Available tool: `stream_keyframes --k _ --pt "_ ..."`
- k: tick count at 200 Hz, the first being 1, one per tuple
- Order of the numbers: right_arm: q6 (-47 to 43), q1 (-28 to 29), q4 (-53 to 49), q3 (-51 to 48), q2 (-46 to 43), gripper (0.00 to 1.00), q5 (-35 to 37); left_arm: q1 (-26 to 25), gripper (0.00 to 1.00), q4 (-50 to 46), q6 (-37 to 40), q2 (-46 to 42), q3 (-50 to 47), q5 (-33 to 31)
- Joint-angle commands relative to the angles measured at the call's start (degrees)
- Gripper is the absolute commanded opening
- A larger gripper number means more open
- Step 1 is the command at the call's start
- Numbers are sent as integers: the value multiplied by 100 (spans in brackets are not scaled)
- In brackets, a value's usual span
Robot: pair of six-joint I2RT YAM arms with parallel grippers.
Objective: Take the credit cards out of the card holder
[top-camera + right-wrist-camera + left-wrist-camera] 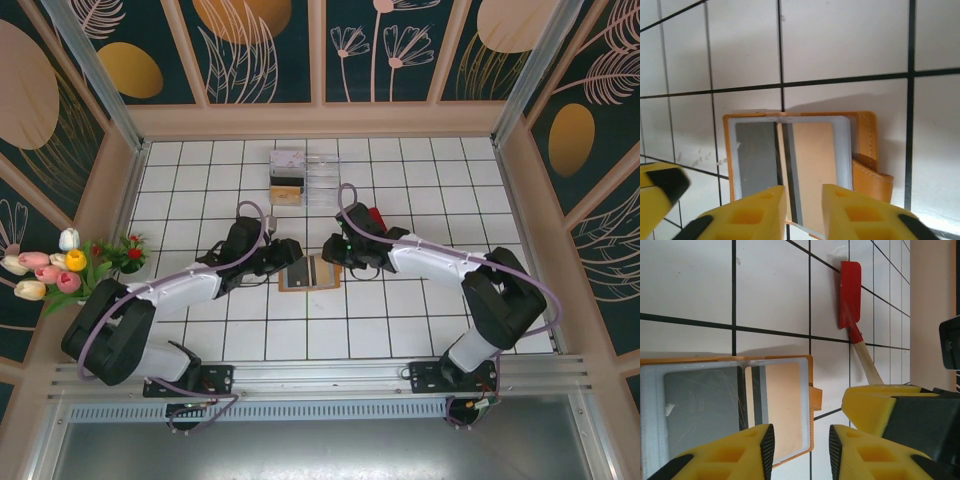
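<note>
Both arms reach forward and inward, wrists tipped down, meeting over the card holder (310, 275), which lies open near the middle of the table (400, 330). The left gripper (287, 258) hangs at 1 o'clock from its base and the right gripper (334, 254) at 10 o'clock from its base. Each pair of jaws stands narrowly apart, clasping nothing. The credit cards (810, 160) sit inside the holder.

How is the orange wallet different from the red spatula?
The wallet is a flat orange rectangle, lying open with a grey-blue inside; the spatula is long and thin, with a red blade and a wooden handle. The wallet has cards tucked in it; the spatula holds nothing. Both lie flat on the white tiled table.
</note>
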Motion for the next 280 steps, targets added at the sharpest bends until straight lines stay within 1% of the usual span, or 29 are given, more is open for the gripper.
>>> stream_keyframes --k 1,14,32,62,96,127,196,275,280 --pt "63 85 -300 174 247 20 135 -63 32 -175 -82 159 95 -105" --pt "85 141 -265 251 387 15 56 -105 29 15 -193 367 105 0" --pt "79 160 -238 344 583 14 -40 -189 26 177 -272 643 173 96" --pt "50 160 -291 441 777 14 -56 -266 26 297 -229 958 343 382" --pt "49 134 -295 445 875 17 -29 -262 29 277 -189 1169 437 462" --pt "40 99 -280 448 986 17 -82 -268 28 455 -261 1420 395 596" --pt "63 57 -259 318 1068 21 -174 -270 28 208 -123 1566 360 371" --pt "369 -279 387 -269 974 22 -876 -275 28 190 -125 1753 404 363" --pt "368 -287 398 -279 973 22 -888 -271 28 197 -125 1918 404 372"
